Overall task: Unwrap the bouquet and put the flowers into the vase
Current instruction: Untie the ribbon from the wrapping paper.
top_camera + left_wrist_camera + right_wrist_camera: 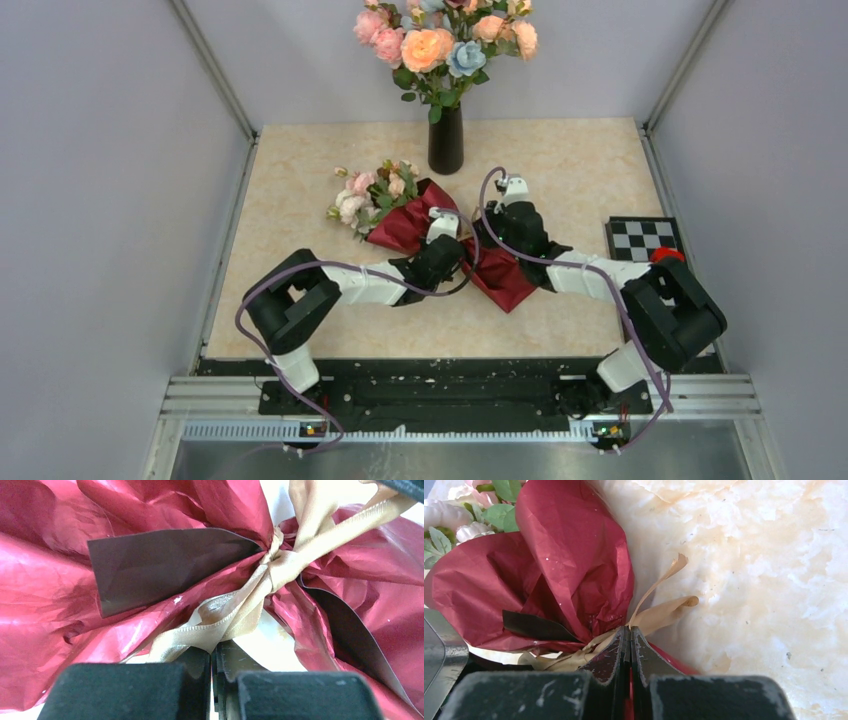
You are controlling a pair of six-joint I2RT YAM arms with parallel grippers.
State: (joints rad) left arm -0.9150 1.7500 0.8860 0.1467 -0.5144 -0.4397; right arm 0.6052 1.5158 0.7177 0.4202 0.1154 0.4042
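The bouquet [420,215] lies on its side mid-table, a cone of crinkled maroon paper [45,605] cinched by a tan ribbon [280,565]. Its small pale flowers [365,195] point to the back left. My left gripper [214,650] is shut on a loop of the ribbon just below the knot. From the other side my right gripper [629,630] is shut on a ribbon strand [664,612] at the paper's pinch. The black vase [445,140] stands upright behind the bouquet, apart from both grippers.
Large peach, pink and blue blooms [445,40] fill the vase's mouth. A checkerboard tile [643,238] and a red object [667,255] sit at the right edge by my right arm. Grey walls close in the marbled tabletop [580,160] on three sides.
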